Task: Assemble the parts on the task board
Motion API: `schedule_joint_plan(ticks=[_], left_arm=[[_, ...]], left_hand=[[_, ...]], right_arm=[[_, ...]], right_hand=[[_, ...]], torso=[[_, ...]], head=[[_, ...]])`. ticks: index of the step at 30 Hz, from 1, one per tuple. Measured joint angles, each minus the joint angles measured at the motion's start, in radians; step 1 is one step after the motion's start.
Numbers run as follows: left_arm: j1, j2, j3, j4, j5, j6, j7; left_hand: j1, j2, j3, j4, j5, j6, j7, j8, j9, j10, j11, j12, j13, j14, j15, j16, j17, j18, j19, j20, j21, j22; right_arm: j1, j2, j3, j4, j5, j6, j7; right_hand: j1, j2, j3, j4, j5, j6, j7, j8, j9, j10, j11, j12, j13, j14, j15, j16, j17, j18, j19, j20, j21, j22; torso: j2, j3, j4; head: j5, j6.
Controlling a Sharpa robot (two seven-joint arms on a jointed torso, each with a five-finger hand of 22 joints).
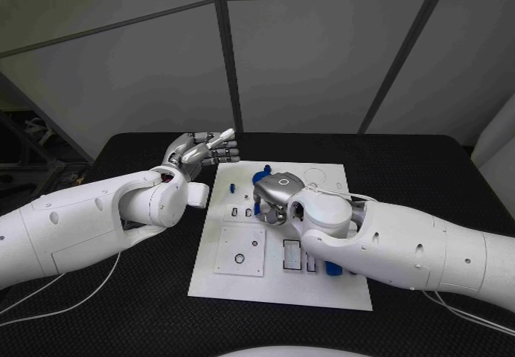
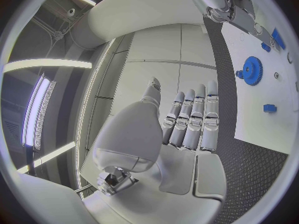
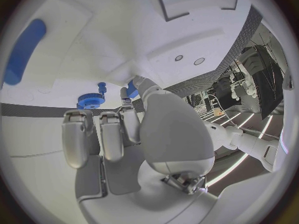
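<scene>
I judge I'm in the placing step: my right hand (image 1: 281,199) is down over the far middle of the flat white plastic task board (image 1: 274,286), working among the small blue plastic parts there. In the right wrist view its fingers (image 3: 102,134) are curled in, near a round blue toothed gear (image 3: 91,101) that sits on the board, with a small blue peg piece (image 3: 131,90) right at the tip of the thumb. Whether the thumb and a finger actually pinch that piece or merely touch it, I cannot tell, as the palm covers the contact.

My left hand (image 1: 202,152) is raised off the black surface (image 1: 129,149) just beyond the board's far-left corner. Its fingers (image 2: 193,119) are stretched out, close together, released and holding nothing; in the left wrist view it hangs well apart from the gear (image 2: 252,70) and a small blue block (image 2: 269,107) lying on the board.

A long blue bar (image 3: 24,50) lies on the board away from the gear, and another blue part (image 1: 334,268) shows at the near side beneath my right forearm.

Next, I think, the peg piece needs to be seated by the gear; that calls for a fine, steady press and a clear sight of the socket, which I lack now
</scene>
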Motion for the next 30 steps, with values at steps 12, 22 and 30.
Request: schedule_joint_plan(ticks=[12, 22, 30], left_arm=[[0.000, 0.000, 0.000, 0.000, 0.000, 0.000, -0.001], [0.000, 0.000, 0.000, 0.000, 0.000, 0.000, -0.002], [0.000, -0.001, 0.000, 0.000, 0.000, 0.000, -0.003]], left_hand=[[0.000, 0.000, 0.000, 0.000, 0.000, 0.000, 0.000, 0.000, 0.000, -0.004, 0.004, 0.000, 0.000, 0.000, 0.000, 0.000, 0.000, 0.000, 0.000, 0.000, 0.000, 0.000], [0.000, 0.000, 0.000, 0.000, 0.000, 0.000, 0.000, 0.000, 0.000, -0.004, 0.004, 0.000, 0.000, 0.000, 0.000, 0.000, 0.000, 0.000, 0.000, 0.000, 0.000, 0.000], [0.000, 0.000, 0.000, 0.000, 0.000, 0.000, 0.000, 0.000, 0.000, -0.004, 0.004, 0.000, 0.000, 0.000, 0.000, 0.000, 0.000, 0.000, 0.000, 0.000, 0.000, 0.000]], right_arm=[[0.001, 0.002, 0.000, -0.002, 0.003, 0.007, -0.001], [0.001, 0.003, 0.000, -0.002, 0.005, 0.006, -0.002], [0.001, 0.006, 0.000, -0.002, 0.006, 0.007, -0.002]], right_hand=[[-0.005, -0.005, 0.000, 0.000, 0.000, -0.002, 0.001, -0.001, 0.000, 0.000, 0.000, -0.004, 0.000, 0.000, 0.000, 0.000, 0.000, 0.000, 0.000, 0.000, 0.000, 0.000], [-0.009, -0.009, 0.003, 0.003, 0.000, -0.002, 0.001, -0.001, -0.001, 0.000, 0.000, -0.005, 0.000, 0.000, 0.000, 0.000, 0.000, 0.000, 0.000, 0.000, 0.000, 0.000], [-0.009, -0.009, 0.002, 0.004, 0.003, -0.002, 0.001, -0.004, -0.003, 0.000, 0.000, -0.005, 0.000, 0.000, 0.000, 0.000, 0.000, 0.000, 0.000, 0.000, 0.000, 0.000]], torso=[[-0.001, 0.0001, -0.0008], [-0.001, -0.0001, -0.0010], [-0.001, -0.0001, -0.0013]], head=[[0.000, -0.001], [0.002, 0.000], [0.002, 0.000]])
